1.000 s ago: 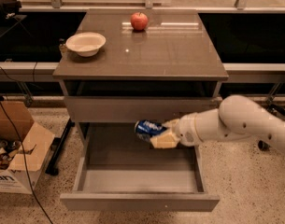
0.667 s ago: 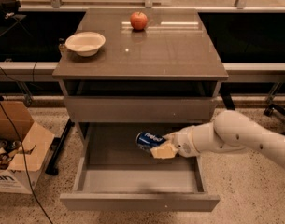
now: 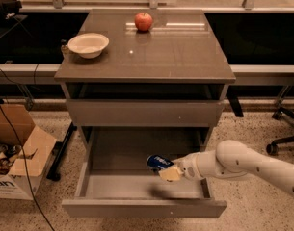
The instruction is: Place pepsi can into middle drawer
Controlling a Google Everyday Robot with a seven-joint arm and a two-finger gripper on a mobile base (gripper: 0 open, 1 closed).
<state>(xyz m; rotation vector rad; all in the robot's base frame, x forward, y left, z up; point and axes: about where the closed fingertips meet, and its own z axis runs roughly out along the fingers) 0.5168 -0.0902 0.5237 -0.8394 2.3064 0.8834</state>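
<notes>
The pepsi can (image 3: 157,162) is dark blue with white lettering and lies on its side in my gripper (image 3: 167,170). My white arm reaches in from the right and holds the can just above the grey floor of the open middle drawer (image 3: 103,186), right of its middle. The gripper is shut on the can. A shadow lies on the drawer floor under the can.
A red apple (image 3: 143,21) and a white bowl (image 3: 88,44) sit on the cabinet top (image 3: 185,52). A closed drawer front (image 3: 144,112) is above the open one. A cardboard box (image 3: 16,153) and cables are on the floor at left; a chair base (image 3: 284,141) is at right.
My arm has lowered the can and carried it forward, down into the open drawer. The camera view has not moved.
</notes>
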